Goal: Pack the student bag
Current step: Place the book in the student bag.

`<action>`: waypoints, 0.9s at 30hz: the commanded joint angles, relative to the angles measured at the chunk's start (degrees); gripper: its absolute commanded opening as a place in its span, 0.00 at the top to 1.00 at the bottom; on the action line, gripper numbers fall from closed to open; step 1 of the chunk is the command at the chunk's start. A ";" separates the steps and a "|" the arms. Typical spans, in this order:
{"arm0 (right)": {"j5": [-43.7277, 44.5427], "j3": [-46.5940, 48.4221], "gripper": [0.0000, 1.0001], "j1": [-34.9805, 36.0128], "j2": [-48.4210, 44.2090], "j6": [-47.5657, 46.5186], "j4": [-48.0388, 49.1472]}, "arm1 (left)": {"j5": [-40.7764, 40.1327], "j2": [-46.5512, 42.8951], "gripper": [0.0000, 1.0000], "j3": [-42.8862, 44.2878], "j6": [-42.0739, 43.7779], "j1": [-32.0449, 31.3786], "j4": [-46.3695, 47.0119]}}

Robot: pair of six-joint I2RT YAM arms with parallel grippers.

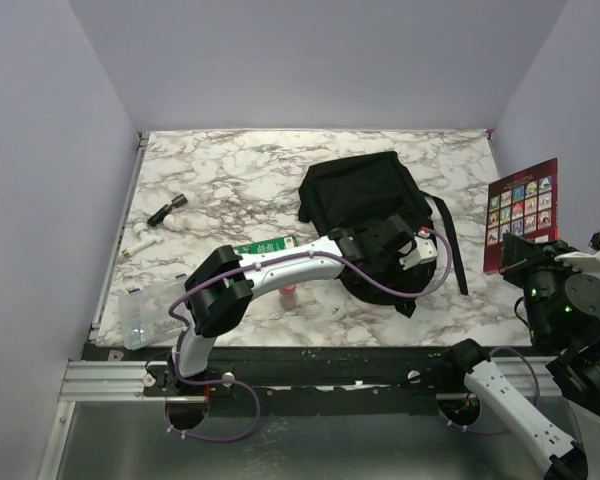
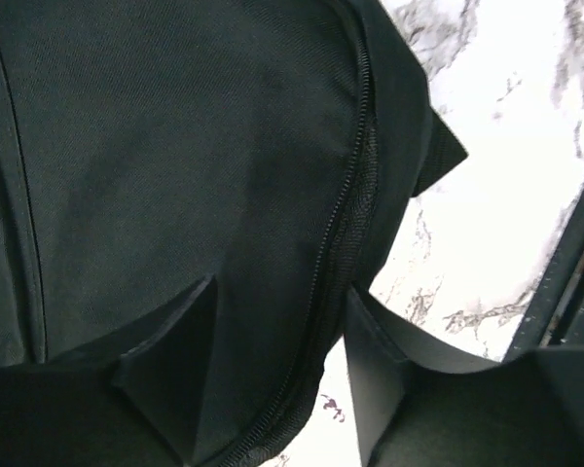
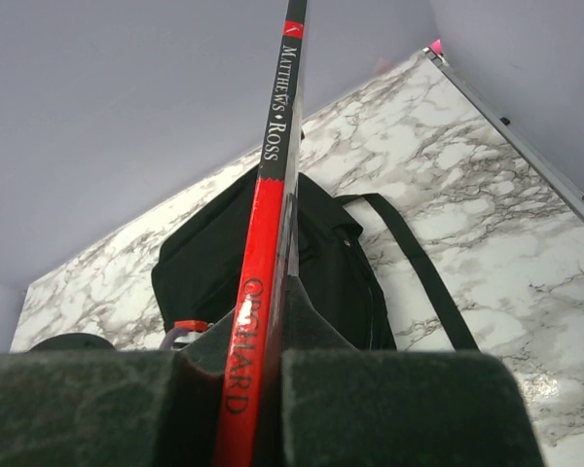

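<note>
The student bag [image 1: 360, 200], a black fabric backpack, lies flat in the middle of the marble table, its strap [image 1: 450, 245] trailing to the right. My left gripper [image 1: 415, 247] reaches across to the bag's near edge. In the left wrist view its jaws [image 2: 282, 292] stand apart astride the zipped edge of the bag [image 2: 175, 146], one finger over the fabric, the other beside it with a sliver of table between. My right gripper [image 1: 528, 264] is shut on a thin red book [image 1: 521, 213], held upright at the table's right side. The book's spine [image 3: 263, 243] runs up between the pads, with the bag [image 3: 204, 263] beyond.
A green flat item [image 1: 265, 246] lies under the left arm, with a small red-capped bottle [image 1: 289, 295] beside it. A clear plastic case [image 1: 150, 315] sits at the near left. A black marker [image 1: 166, 211] and a small white piece [image 1: 140, 240] lie farther back.
</note>
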 commanded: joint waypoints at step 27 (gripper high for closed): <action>-10.76 -5.95 0.99 0.18 5.80 17.35 -6.85 | 10.42 -10.84 1.00 0.34 -39.31 14.88 11.56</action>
